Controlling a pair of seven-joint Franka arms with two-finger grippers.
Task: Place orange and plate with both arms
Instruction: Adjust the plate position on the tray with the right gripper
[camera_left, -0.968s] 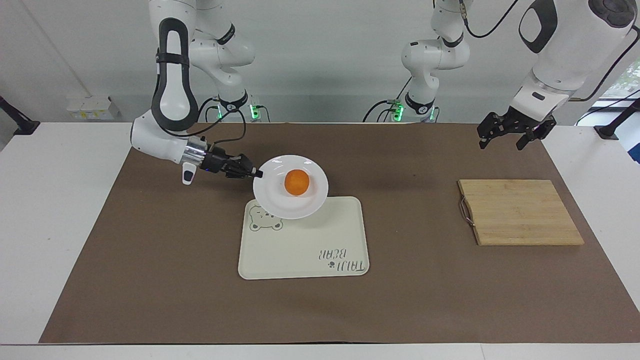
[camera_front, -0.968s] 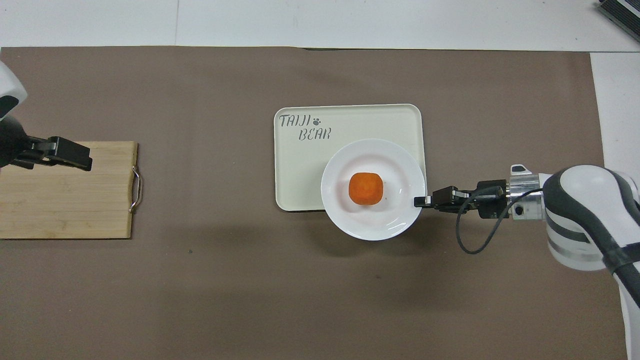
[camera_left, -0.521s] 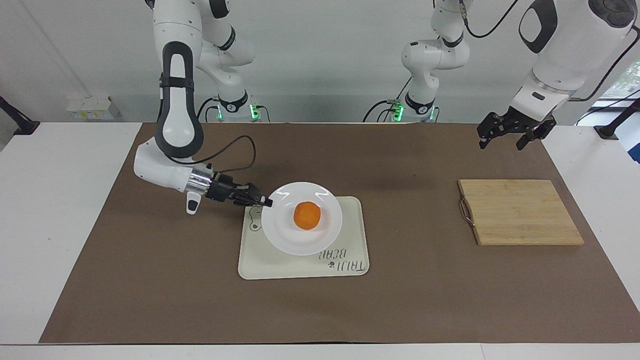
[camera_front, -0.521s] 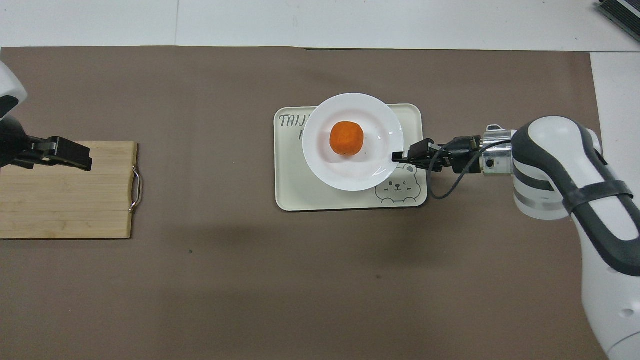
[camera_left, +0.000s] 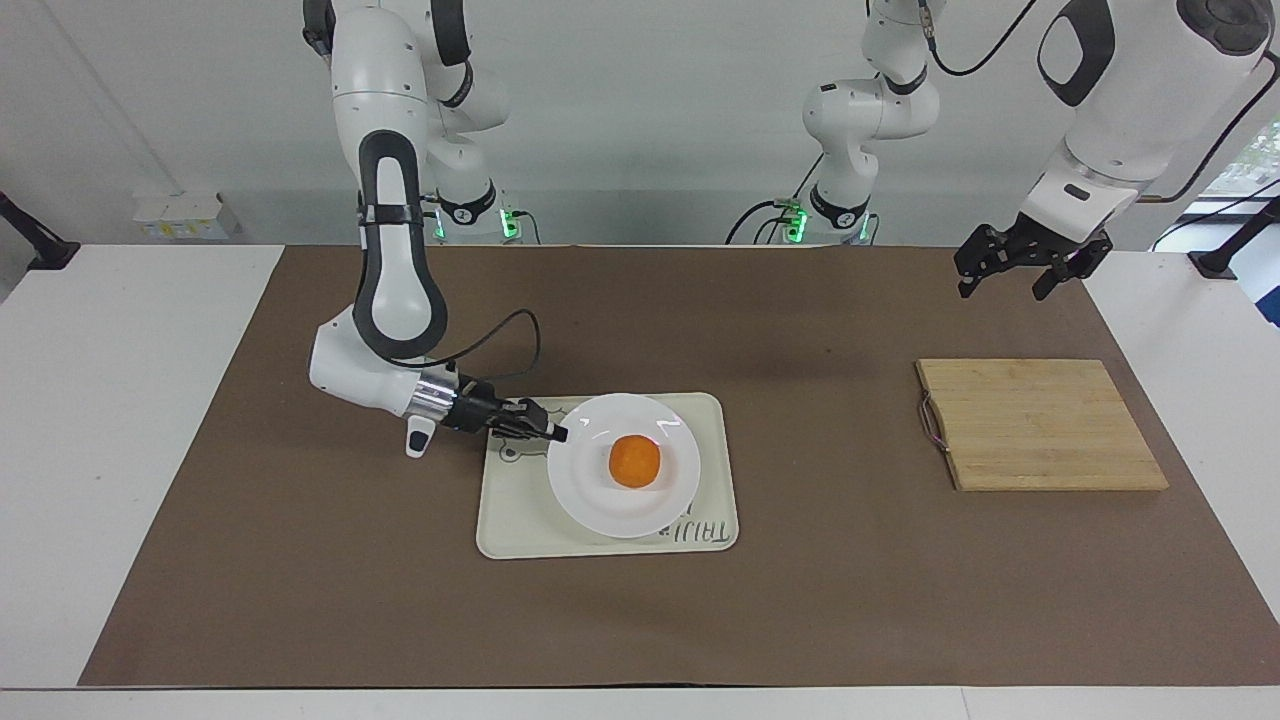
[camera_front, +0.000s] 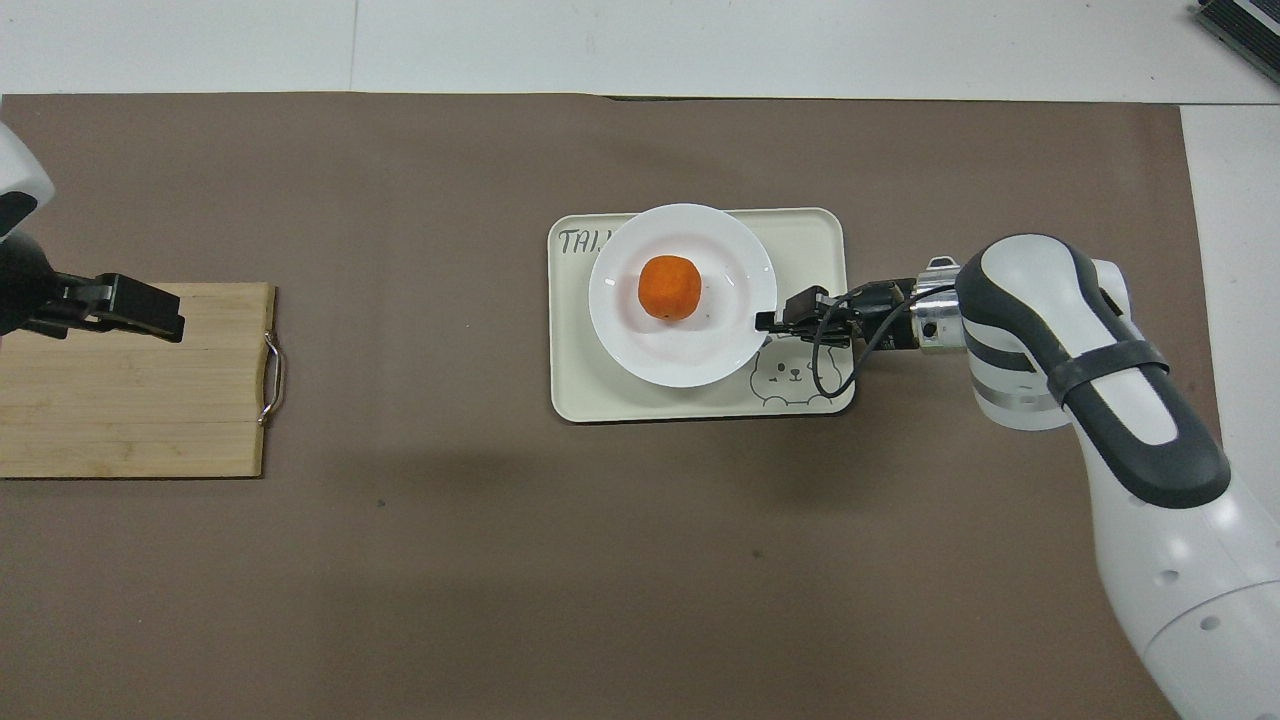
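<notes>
Right gripper (camera_left: 556, 435) clamped on rim of plate (camera_left: 600, 500), at edge toward right arm's end. Orange (camera_left: 635, 462) sits loose in plate centre. Plate over cream tray (camera_left: 510, 520); contact with tray not clear.

Left gripper (camera_left: 1015, 272) waits over cutting board (camera_left: 1040, 425), jaws spread, empty.

Risk: one-sided rim grip, plate may tilt, orange may roll off. Tray lettering partly hidden under plate.

Orange (camera_left: 635, 461): bright orange, plain. Plate (camera_left: 600, 500): glossy white, unmarked. Tray (camera_left: 520, 525): cream, with a grey outline drawing of a bear and grey lettering. Cutting board (camera_left: 1040, 425): pale striped wood, with a metal handle. Table cover (camera_left: 850, 600): plain brown. Arms (camera_left: 390, 290): white with black bands; black grippers (camera_left: 1020, 255).
</notes>
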